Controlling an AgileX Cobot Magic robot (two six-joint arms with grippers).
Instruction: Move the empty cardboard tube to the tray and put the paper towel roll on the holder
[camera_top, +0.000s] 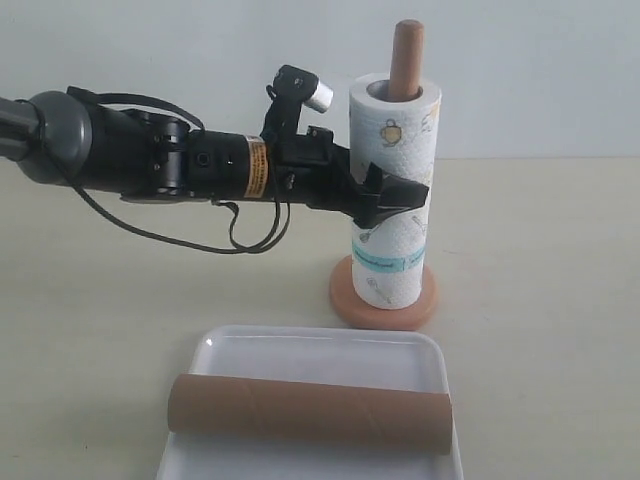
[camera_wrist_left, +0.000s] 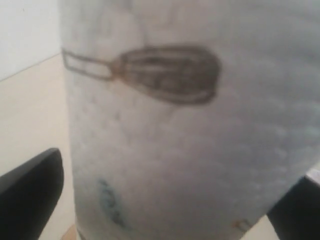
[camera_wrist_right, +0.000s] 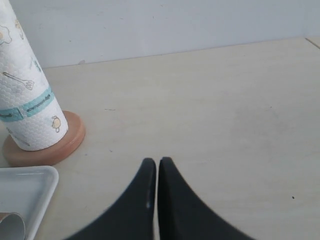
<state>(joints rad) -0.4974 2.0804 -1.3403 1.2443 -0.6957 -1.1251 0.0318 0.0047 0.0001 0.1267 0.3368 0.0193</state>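
The pale tabletop (camera_top: 540, 260) carries everything, with the tray at its near edge and the holder further back, right of centre. The left arm (camera_top: 150, 160) reaches in level from the left, at mid-height of the roll, probably so that it can hold the roll by its sides.

The white tray (camera_top: 300, 345) lies flat. The empty cardboard tube (camera_top: 310, 412) rests on its side across the tray, lengthwise, and the low rim keeps it from rolling off. That half of the job looks done.

The paper towel roll (camera_top: 395, 140) stands upright, threaded over the wooden holder (camera_top: 406, 55). The post pokes out of the roll's core, and the roll's lower end is down at the disc base, so it appears fully seated.

The left tool (camera_top: 395, 195) has its jaws spread to either side of the roll. In the left wrist view a sliver of tabletop shows between one finger (camera_wrist_left: 30, 195) and the paper, so I judge the grip loose rather than clamped. What remains is likely to back straight away without tipping the stand.

The right tool (camera_wrist_right: 157, 165) hangs over bare tabletop to the right of the holder. Its jaws are together and hold nothing, and it sits well out of the way.
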